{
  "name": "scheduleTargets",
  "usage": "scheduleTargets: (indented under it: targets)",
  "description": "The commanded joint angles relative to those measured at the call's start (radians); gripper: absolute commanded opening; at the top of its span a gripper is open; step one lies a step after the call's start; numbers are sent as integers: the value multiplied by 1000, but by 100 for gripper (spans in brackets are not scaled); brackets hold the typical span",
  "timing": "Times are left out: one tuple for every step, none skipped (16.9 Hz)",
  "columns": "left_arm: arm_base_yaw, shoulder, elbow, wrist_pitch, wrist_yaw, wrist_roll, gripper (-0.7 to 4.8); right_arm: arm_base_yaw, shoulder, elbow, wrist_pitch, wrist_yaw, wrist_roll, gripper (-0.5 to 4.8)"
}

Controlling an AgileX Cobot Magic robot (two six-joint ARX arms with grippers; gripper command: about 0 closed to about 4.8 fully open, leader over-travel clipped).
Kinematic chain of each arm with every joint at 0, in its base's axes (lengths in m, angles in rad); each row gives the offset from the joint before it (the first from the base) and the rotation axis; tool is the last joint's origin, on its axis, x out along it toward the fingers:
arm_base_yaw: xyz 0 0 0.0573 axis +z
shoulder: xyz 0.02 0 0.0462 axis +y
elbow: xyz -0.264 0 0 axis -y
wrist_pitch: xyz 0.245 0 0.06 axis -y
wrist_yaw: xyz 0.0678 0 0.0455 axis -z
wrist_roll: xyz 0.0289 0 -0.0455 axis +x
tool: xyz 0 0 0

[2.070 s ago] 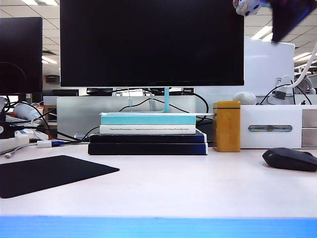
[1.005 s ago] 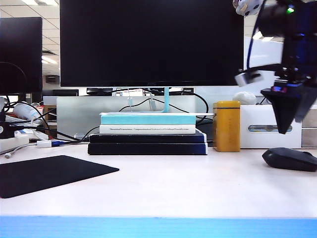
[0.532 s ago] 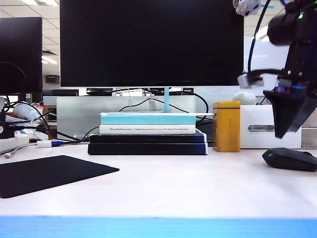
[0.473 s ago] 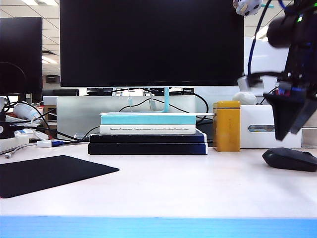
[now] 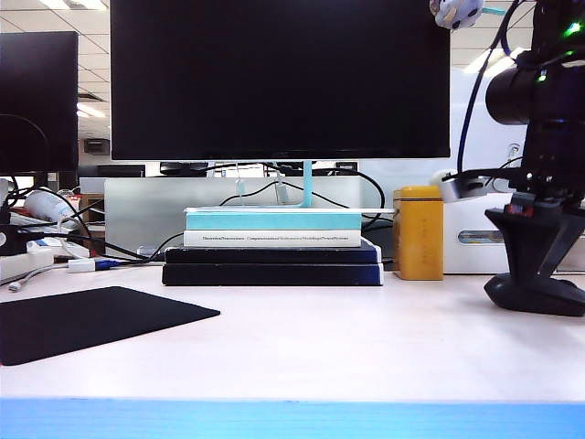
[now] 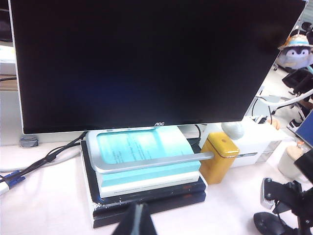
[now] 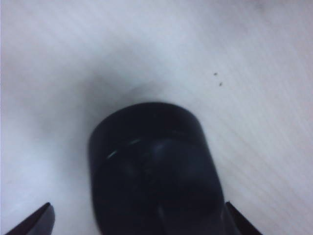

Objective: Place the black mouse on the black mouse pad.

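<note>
Right gripper (image 5: 535,279) lowered over black mouse (image 7: 154,171), jaws apart, yellow tin (image 5: 419,232) beside

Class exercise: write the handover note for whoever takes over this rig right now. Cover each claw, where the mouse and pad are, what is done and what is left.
Right claw: open, down over the black mouse at the desk's right side, fingers either side, not closed.
Left claw: hangs in front of the book stack, idle; shut.
Black mouse pad: front left of the desk, bare.
Done: approach to the mouse.
Left: grip, lift, carry across, set down on the pad.
</note>
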Motion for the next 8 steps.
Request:
scheduleTargets:
  targets:
    - [0,-2,7,33,0,-2,-3,-1,6,4,20,12,-3,479]
    - [0,-2,7,35,0,-2,-3,-1,8,4,20,13,-3,479]
    - [0,-2,7,37,1,-8,-3,-1,11,4,23,15,-3,479]
    - [0,-2,7,38,0,-8,-3,-1,13,4,25,26,-3,479]
    - [0,-2,7,39,0,-8,-3,-1,17,4,27,34,-3,479]
    - [0,-2,7,39,0,-8,-3,-1,19,4,26,34,-3,479]
    - [0,-2,7,39,1,-8,-3,-1,25,4,27,35,-3,479]
    - [0,-2,7,39,1,-8,-3,-1,31,4,27,36,-3,479]
